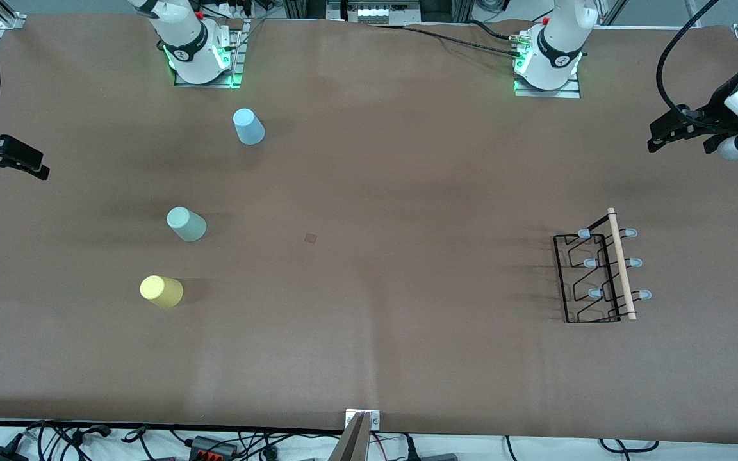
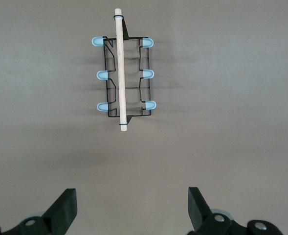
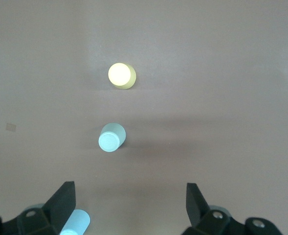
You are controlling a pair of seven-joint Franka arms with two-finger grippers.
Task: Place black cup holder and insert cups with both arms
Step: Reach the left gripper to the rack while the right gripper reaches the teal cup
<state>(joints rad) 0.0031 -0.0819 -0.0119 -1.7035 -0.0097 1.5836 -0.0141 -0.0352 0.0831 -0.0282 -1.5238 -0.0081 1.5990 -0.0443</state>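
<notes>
The black cup holder (image 1: 601,269) stands on the table toward the left arm's end, its wooden rod on top; it also shows in the left wrist view (image 2: 120,73). Three cups stand upside down toward the right arm's end: light blue (image 1: 248,126), mint green (image 1: 186,224), yellow (image 1: 161,291). The right wrist view shows the yellow cup (image 3: 121,76), the mint cup (image 3: 112,137) and the blue cup (image 3: 75,223). My left gripper (image 1: 664,134) (image 2: 132,205) is open and empty, high over its end of the table. My right gripper (image 1: 23,163) (image 3: 131,203) is open and empty, high over its end.
The brown table mat (image 1: 369,333) has a small darker square patch (image 1: 311,238) near its middle. The arm bases (image 1: 201,51) stand along the edge farthest from the front camera. Cables and a metal mount (image 1: 359,435) lie along the nearest edge.
</notes>
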